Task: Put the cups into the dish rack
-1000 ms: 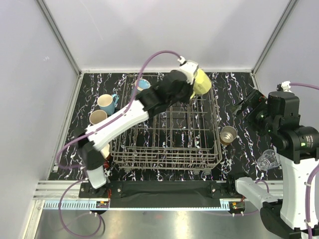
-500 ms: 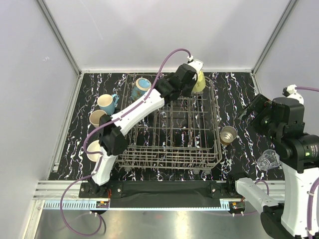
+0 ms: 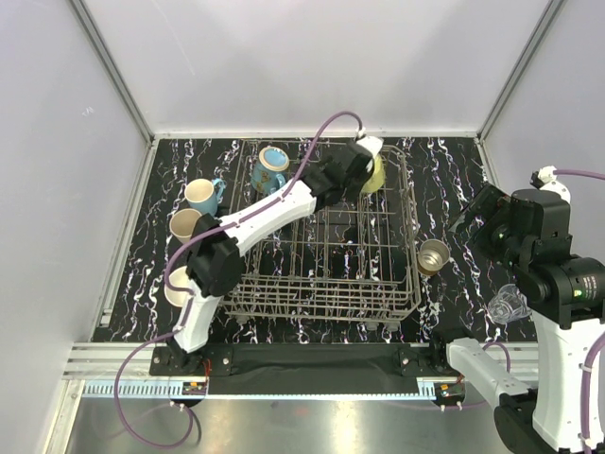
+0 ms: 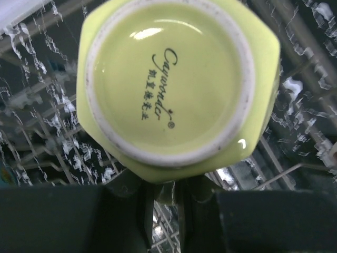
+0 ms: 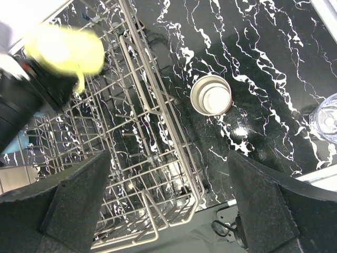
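Hanging over the far right corner of the dish rack [image 3: 312, 301], the left gripper [image 4: 164, 196] is clamped on the yellow-green mug [image 4: 174, 79]. One blue mug [image 3: 271, 163] sits inside the rack. Three more mugs [image 3: 186, 224], the steel tumbler [image 5: 210, 95] and the clear glass [image 5: 326, 118] wait outside, so most of the loading remains. The right gripper [image 5: 168, 205] hovers with its fingers spread wide and nothing between them.

place: robot lab cell | signs: bare white wall panels [image 3: 312, 66], aluminium frame posts [image 3: 112, 71], black marbled table [image 3: 444, 161]
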{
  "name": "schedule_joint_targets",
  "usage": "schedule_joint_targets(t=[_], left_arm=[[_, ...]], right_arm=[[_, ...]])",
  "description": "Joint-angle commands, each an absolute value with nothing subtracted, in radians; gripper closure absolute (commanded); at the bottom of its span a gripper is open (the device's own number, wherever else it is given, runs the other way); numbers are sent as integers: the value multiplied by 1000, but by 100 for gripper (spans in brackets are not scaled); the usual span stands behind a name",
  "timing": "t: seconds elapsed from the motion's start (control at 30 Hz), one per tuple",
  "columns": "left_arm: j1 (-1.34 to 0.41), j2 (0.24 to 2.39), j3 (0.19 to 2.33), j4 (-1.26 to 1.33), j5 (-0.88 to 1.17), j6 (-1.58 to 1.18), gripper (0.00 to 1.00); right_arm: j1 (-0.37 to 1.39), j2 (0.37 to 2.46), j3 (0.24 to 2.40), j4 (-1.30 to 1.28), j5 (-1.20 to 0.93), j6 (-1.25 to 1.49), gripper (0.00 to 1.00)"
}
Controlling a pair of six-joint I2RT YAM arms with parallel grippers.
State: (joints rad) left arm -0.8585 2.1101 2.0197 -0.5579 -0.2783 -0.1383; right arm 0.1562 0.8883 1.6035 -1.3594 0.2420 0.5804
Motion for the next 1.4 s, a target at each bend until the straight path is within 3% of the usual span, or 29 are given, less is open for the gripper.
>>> schedule_joint_targets(t=[0.0,0.33,0.63,0.87,1.37], left_arm=[[-854,1913,1855,-321,-350,-146,100],[-850,1732,1868,-478,-485,-121,100],[-738,1562,1715,-578,-494,-190,100],[-641,1488,1568,-581,-370,-212,100],[-640,1408,1327,-519,-220,-287,100]], right_arm=[[158,884,1589,-1459,230,581,1],[158,873,1546,-1411,176,600,1],[158,868,1571,-1411,140,597,1],[156,850,1557,-1401,109,607,1],[158,819,1520,-1391,78,632,2]])
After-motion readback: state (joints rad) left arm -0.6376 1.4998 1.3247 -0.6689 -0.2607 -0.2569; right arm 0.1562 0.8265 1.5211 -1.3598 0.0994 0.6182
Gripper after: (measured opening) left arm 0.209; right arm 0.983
